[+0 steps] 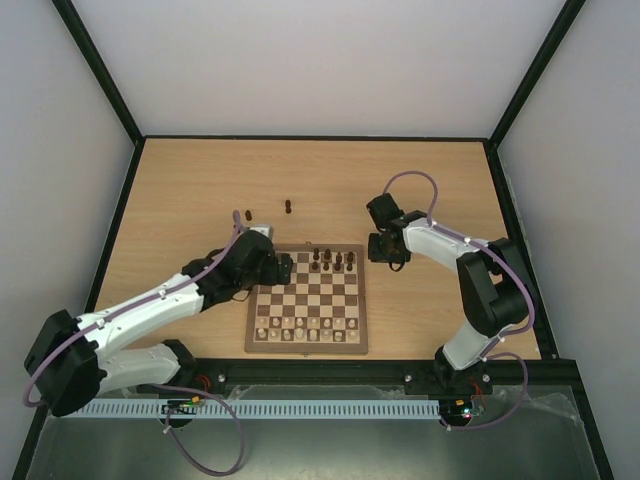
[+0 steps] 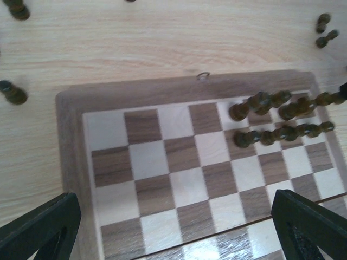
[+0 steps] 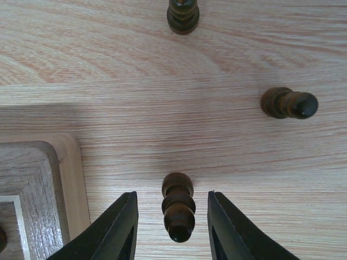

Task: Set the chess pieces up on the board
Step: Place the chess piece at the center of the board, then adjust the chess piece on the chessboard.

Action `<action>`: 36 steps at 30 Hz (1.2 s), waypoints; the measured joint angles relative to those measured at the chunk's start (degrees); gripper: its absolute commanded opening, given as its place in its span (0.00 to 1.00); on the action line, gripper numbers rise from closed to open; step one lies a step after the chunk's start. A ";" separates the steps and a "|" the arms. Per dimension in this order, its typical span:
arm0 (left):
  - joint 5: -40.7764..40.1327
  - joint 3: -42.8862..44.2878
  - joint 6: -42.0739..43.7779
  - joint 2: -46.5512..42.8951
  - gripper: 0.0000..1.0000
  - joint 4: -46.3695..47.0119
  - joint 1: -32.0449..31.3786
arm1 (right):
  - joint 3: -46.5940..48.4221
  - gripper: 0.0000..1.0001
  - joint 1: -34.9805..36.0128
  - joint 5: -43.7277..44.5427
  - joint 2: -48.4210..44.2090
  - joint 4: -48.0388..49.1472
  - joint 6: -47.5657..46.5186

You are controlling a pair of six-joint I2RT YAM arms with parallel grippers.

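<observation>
The chessboard (image 1: 310, 298) lies at the near middle of the table. Several dark brown chess pieces (image 1: 330, 262) stand in two rows at its far right; they also show in the left wrist view (image 2: 271, 116). My left gripper (image 1: 283, 270) hovers open and empty over the board's far left squares (image 2: 179, 162). My right gripper (image 1: 386, 250) is off the board's far right corner (image 3: 32, 184). It is open around a dark piece (image 3: 179, 208) standing on the table, and its fingers (image 3: 114, 230) do not touch it.
Loose dark pieces stand on the table beyond the board (image 1: 289, 206) (image 1: 242, 214); two more are ahead of the right gripper (image 3: 182, 15) (image 3: 288, 103). Others lie left of the board (image 2: 12, 92). Pale pieces (image 1: 305, 330) fill the board's near rows.
</observation>
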 measured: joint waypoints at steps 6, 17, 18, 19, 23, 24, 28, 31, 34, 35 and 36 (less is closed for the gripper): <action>0.42 6.54 0.39 6.56 0.99 1.77 -0.70 | -0.07 0.59 0.00 0.00 -0.79 0.09 -0.57; 2.56 19.67 2.78 25.49 0.80 5.97 -0.70 | -2.03 0.67 0.00 -0.02 -5.38 0.55 -0.57; 2.82 20.04 3.15 26.88 0.77 6.10 -0.76 | -2.16 0.67 0.00 -0.04 -5.51 0.66 -0.57; 2.91 20.24 3.02 27.82 0.74 6.21 -0.81 | -2.25 0.67 0.00 -0.13 -5.57 0.74 -0.59; 3.87 20.63 3.45 31.76 0.65 6.32 -0.96 | -2.47 0.67 0.00 -0.68 -5.57 1.05 -0.59; 4.07 20.68 3.50 32.41 0.64 6.32 -0.96 | -2.47 0.67 0.00 -0.79 -5.57 1.11 -0.59; 4.48 20.70 3.52 33.48 0.57 6.36 -0.96 | -2.47 0.67 0.00 -1.11 -5.60 1.49 -0.59; 4.70 20.81 3.58 33.64 0.51 6.45 -0.96 | -2.47 0.67 0.00 -1.31 -5.60 1.70 -0.61; 4.68 20.81 3.63 33.66 0.42 6.49 -0.96 | -2.47 0.67 0.00 -1.49 -5.60 1.92 -0.61; 4.70 20.81 3.48 33.66 0.40 6.49 -0.96 | -2.47 0.67 0.00 -1.51 -5.57 1.99 -0.61; 4.66 20.81 3.61 33.68 0.38 6.49 -0.96 | -2.47 0.67 0.00 -1.53 -5.60 2.03 -0.61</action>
